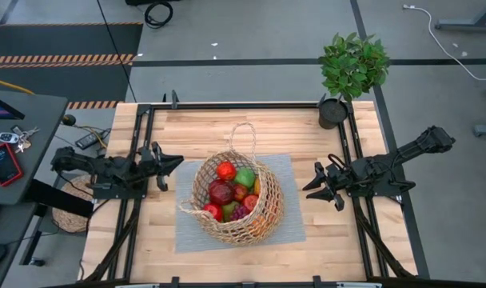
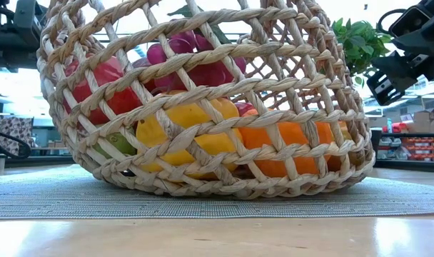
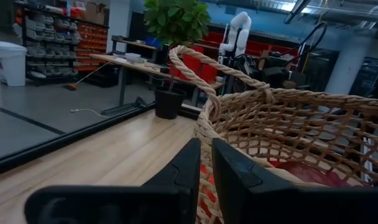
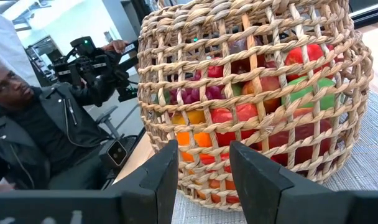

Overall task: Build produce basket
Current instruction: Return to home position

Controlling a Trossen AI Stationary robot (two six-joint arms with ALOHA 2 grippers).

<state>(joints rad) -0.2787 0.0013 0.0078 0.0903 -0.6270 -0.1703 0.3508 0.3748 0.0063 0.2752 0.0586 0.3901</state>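
The basket [image 1: 263, 222] sits in the middle of my table, standing upright on a flat grey woven mat [image 1: 292, 170] that lies on the pale wooden butcher-block table [image 1: 219, 128]. It is round and tan, an open wicker lattice of twisted cord, with one thin loop handle [image 1: 243, 136] lying out toward the far edge. Inside is the produce [image 1: 237, 190]: smooth red pieces, a green one and dark purple grapes on top, with yellow and orange pieces pressed against the weave lower down in the low view. My left gripper [image 1: 177, 162] hangs just off the mat's left edge, its dark fingers drawn together to a slit and holding nothing. My right gripper [image 1: 310, 184] hangs just off the mat's right edge, fingers spread apart and empty. At the table's far right corner stands a leafy green plant [image 1: 353, 64] in a black pot [image 1: 332, 112]. Beyond is grey concrete floor with striped tape, shelving with red bins, and a seated person [image 4: 40, 130] in a black leather jacket.
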